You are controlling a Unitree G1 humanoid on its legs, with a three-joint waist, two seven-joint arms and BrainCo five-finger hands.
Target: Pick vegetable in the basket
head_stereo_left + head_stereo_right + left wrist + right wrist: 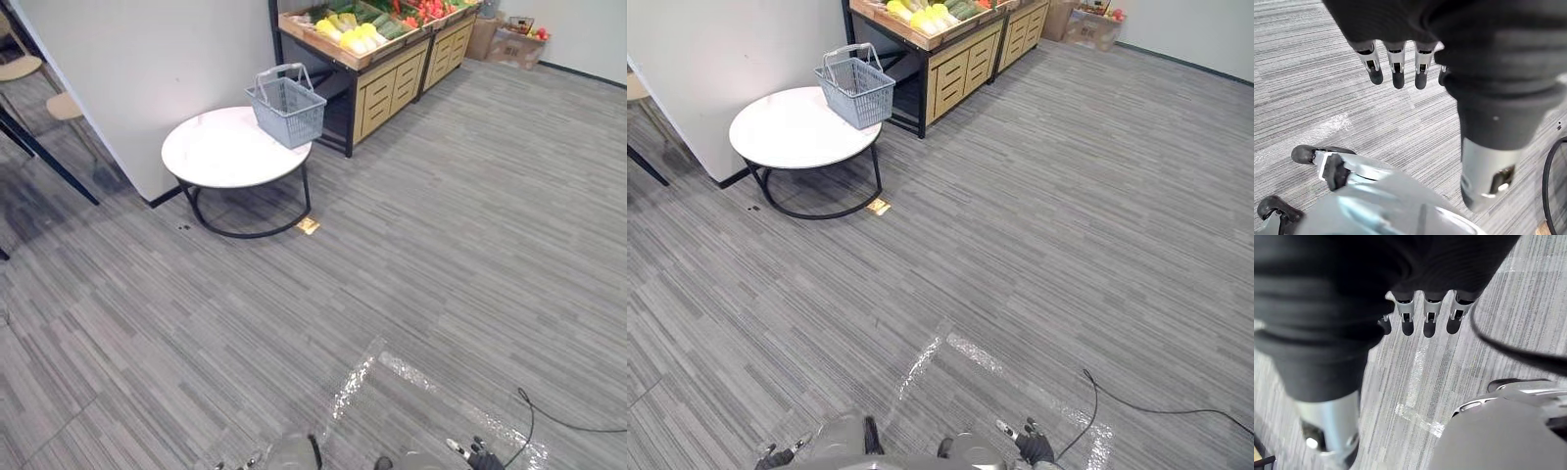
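**Nothing picked yet: robot stands well apart from the produce, both hands empty**

A wide stretch of grey striped floor point(441, 245) lies between the robot and everything the task needs. At the far end, against the wall, is a wooden produce stand point(392, 83) with drawer fronts below. Just beside it is a round white surface point(220, 152) on a black ring frame. A grey basket point(289, 108) sits on the edge of that surface nearest the stand, handles up. No produce visible in it (the mesh sides hide the bottom, so not certain). The vegetables point(353, 34), yellow, green and red, all lie in the stand's top tray, none in the basket.

Left hand point(1397, 63) hangs low at the robot's side, fingers straight and relaxed, holding nothing. Right hand point(1429, 313) is the same, fingers loose over bare floor, nothing in it.

Judgement: task at zero. Left to do is the whole job: walk up to the stand, grasp a vegetable, carry it over and drop it in the basket.
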